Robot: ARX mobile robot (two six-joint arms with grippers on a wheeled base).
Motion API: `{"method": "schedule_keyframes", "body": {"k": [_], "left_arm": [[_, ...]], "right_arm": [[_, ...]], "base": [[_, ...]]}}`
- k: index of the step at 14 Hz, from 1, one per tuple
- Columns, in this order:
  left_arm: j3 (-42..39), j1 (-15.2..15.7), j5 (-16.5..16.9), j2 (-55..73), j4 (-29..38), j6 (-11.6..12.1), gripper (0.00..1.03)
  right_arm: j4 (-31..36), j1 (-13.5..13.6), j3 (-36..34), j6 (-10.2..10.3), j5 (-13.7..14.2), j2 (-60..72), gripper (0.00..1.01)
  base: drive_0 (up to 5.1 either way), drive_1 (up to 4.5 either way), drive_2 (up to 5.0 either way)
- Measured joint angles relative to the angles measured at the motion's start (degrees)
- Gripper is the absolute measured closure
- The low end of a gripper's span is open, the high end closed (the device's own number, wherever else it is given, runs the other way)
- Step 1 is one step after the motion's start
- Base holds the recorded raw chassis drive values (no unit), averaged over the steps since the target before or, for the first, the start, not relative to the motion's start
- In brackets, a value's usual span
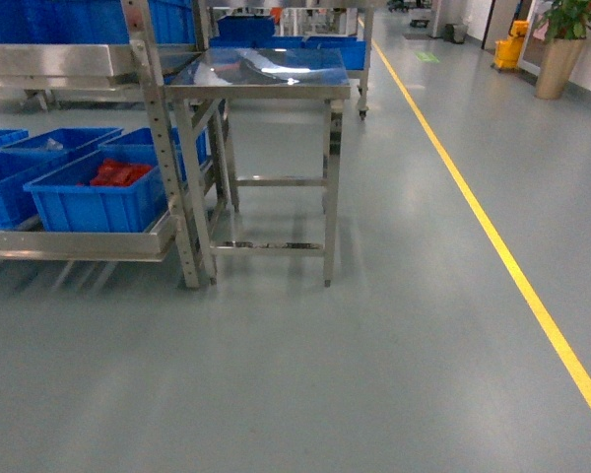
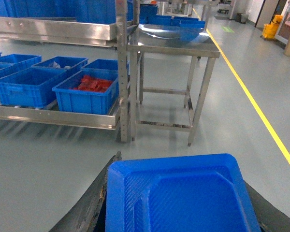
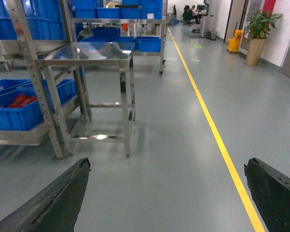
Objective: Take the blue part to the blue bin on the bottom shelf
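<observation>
Looking out across a grey factory floor (image 1: 374, 374) split by a yellow line (image 1: 492, 236), I steer the rig toward a steel rack (image 1: 163, 128) and the square steel tabletop (image 1: 261, 69) just beside it. From the head camera, neither arm is in sight. The bottom shelf (image 1: 74, 241) runs low along the left, carrying a row of blue bins side by side. The nearest blue bin (image 1: 98, 197), next to the rack's upright, holds a heap of red parts (image 1: 118, 173); another bin (image 2: 55, 63) behind it holds something pale that I cannot make out.

My left wrist camera shows the left tool (image 2: 179, 212) held low and level, facing the rack, its dark fingers (image 2: 89, 208) closed on either side of the blue part (image 2: 179, 193), a flat moulded tray-like piece that fills the foreground, well apart from the shelf. My right wrist camera shows the right tool (image 3: 166, 198) spread wide, its two dark fingers (image 3: 58, 198) at the frame's lower corners with only floor between them. A potted plant (image 3: 258, 34) stands by the far wall.
</observation>
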Motion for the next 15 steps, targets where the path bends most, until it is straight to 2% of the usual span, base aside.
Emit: {"method": "schedule_keyframes", "body": {"k": [15], "left_arm": [[0.0,0.0,-0.2,-0.1,-0.2,0.0,0.59]], "right_arm": [[-0.3,0.0,0.0,0.0,0.0,0.0,0.03]], "base": [[0.1,4.09,-3.9]]}}
